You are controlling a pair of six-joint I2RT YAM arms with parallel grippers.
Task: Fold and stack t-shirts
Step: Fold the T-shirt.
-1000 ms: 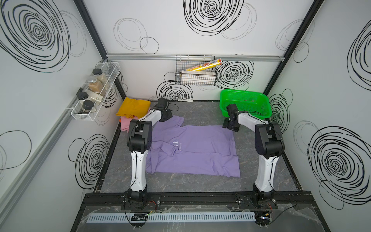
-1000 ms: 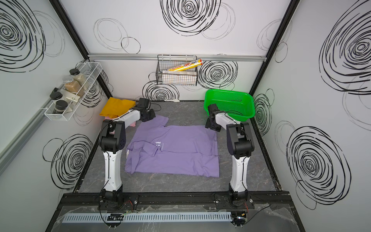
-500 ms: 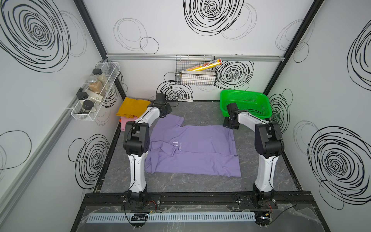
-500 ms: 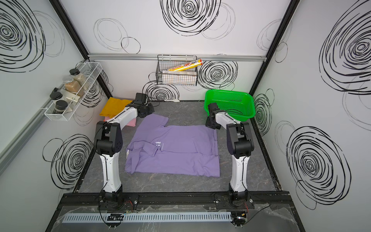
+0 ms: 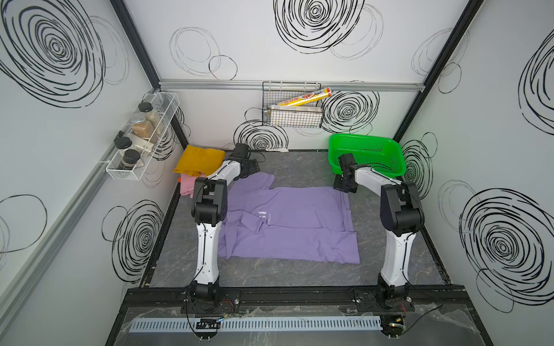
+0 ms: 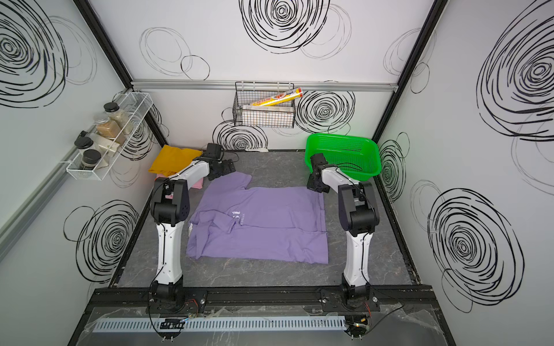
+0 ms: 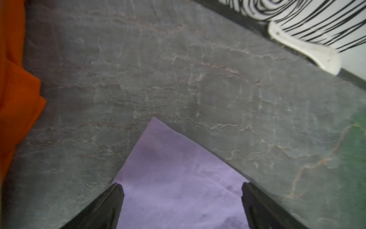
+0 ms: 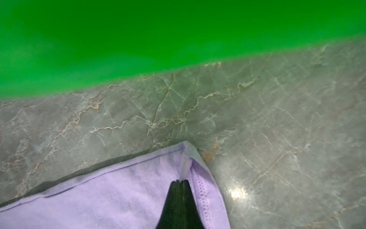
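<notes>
Soft lavender t-shirt, veined grey tabletop

In a top view you see the lavender t-shirt spread on the grey table, lettering up. Your left gripper is at its far sleeve and your right gripper is at its far hem corner, near the green basket. The yellow t-shirt lies on the pink t-shirt.

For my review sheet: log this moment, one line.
left hand: open over purple t-shirt | right hand: shut on its corner | yellow t-shirt: aside
</notes>
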